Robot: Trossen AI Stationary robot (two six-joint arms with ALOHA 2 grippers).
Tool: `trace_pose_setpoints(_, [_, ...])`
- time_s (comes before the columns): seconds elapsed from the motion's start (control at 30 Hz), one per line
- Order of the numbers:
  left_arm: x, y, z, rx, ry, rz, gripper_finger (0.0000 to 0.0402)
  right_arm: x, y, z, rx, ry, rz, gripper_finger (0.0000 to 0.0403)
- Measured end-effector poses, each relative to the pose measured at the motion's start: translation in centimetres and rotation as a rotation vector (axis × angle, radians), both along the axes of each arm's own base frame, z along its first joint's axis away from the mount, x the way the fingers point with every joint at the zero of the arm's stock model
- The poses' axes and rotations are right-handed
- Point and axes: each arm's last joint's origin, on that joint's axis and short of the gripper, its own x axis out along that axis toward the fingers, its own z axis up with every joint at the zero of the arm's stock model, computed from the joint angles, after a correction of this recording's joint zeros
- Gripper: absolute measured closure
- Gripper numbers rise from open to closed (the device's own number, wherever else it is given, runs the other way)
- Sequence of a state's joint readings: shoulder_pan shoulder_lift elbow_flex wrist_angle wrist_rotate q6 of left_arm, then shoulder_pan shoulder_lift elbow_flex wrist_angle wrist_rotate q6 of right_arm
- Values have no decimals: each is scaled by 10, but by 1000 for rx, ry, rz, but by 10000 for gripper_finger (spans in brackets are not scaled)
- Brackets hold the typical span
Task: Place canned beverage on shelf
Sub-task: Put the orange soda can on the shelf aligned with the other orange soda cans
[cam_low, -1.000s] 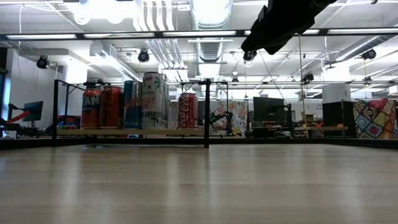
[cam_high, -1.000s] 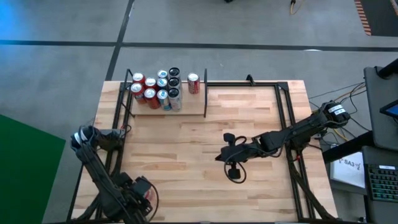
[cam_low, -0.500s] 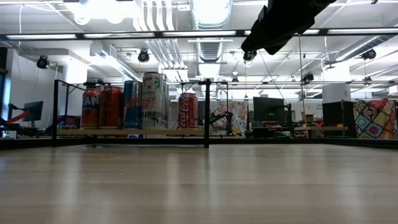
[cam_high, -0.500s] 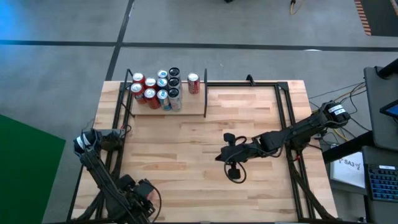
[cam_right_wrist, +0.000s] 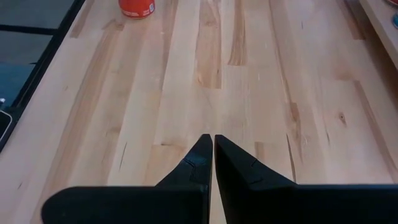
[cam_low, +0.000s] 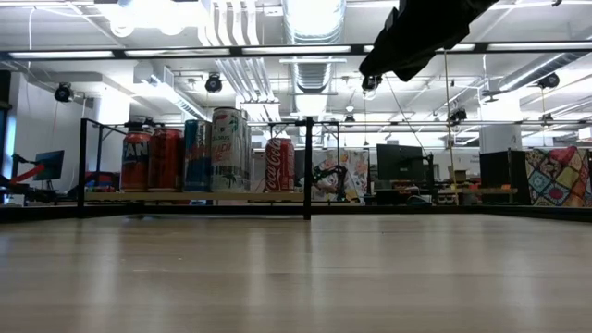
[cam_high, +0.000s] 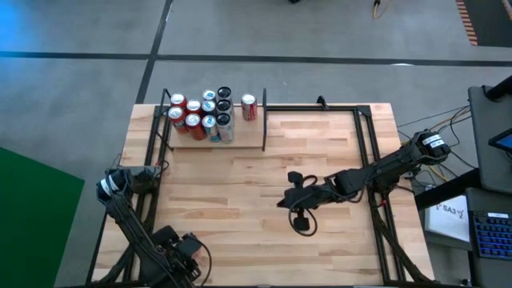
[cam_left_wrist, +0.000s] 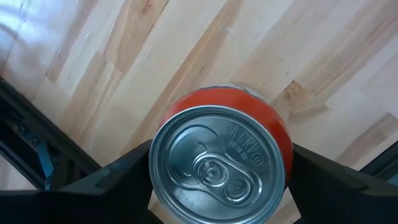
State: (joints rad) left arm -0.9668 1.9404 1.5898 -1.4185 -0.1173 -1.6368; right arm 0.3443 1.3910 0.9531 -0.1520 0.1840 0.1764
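From above, my left gripper [cam_high: 182, 254] is down at the near-left corner of the table [cam_high: 320, 160], and the can it is after is hidden under the arm there; my right gripper [cam_high: 298, 200] hangs over mid-table, waiting. The shelf [cam_high: 244, 141] sits at the far left, a pale plank in thin black rods, with a cluster of cans [cam_high: 202, 114] and one red can [cam_high: 249, 106] apart from them. Level with the table, those cans [cam_low: 185, 154] stand upright in a row on the plank, smooth printed cylinders, beside the black upright rod [cam_low: 307, 166]. Through my left wrist, the orange can [cam_left_wrist: 222, 158] fills the space between my two dark fingers [cam_left_wrist: 112, 180], its brushed silver lid and pull tab facing me; the fingers flank it, but I cannot tell whether they grip yet. I judge this the grasp step: next, close firmly, lift straight, carry to the shelf. Through my right wrist, the fingers [cam_right_wrist: 186, 168] are pressed together over bare grained wood, the same orange can [cam_right_wrist: 137, 7] far off
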Motion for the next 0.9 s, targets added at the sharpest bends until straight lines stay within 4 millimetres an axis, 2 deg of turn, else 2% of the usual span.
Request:
trace_pose_setpoints(0.27, [2,2,3,64,-57,-24,109,-2,5,0,-2,0,19,394])
trace_pose_setpoints(0.5, [4,3,14,115,-126,-42,109,-2,5,0,-8,-1,23,394])
trace_pose_setpoints(0.67, [11,1,31,145,-235,-96,110,-1,5,2,-52,-19,27,394])
trace_pose_setpoints(0.9, [31,12,61,203,-332,-177,110,8,-3,22,-182,-97,10,394])
